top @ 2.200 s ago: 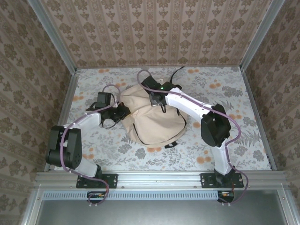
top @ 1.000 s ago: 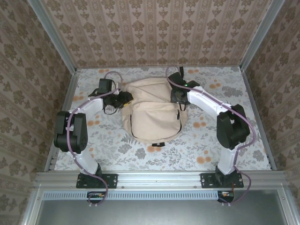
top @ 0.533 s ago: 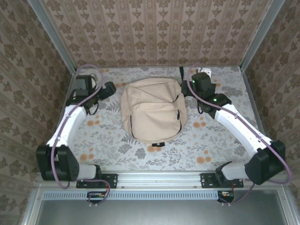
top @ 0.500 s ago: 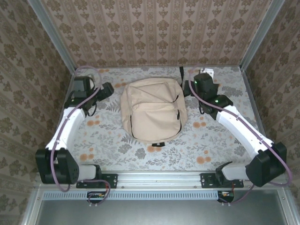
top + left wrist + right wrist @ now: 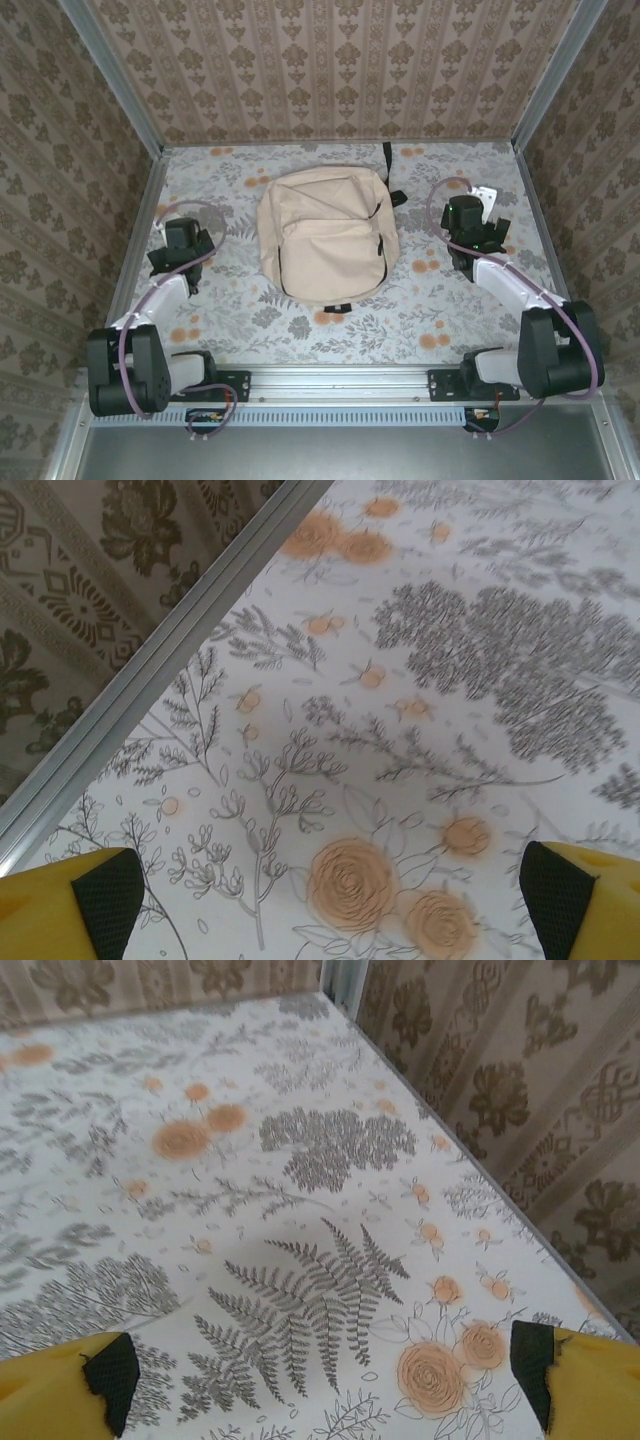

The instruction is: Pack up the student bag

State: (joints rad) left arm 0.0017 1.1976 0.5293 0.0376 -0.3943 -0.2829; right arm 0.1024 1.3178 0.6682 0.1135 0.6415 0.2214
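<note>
Beige student bag [image 5: 325,235] lies well apart between the left gripper [image 5: 325,898] and right gripper [image 5: 325,1370], both spread wide, empty.

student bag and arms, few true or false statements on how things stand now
1. The student bag lies flat on the table between the two arms. True.
2. The left fingers are clamped on the bag. False: they stand open over the table, apart from it.
3. The right fingers stand open with nothing between them. True.
4. A black strap sticks out at the bag's near left corner. False: it shows at the far right corner.
</note>
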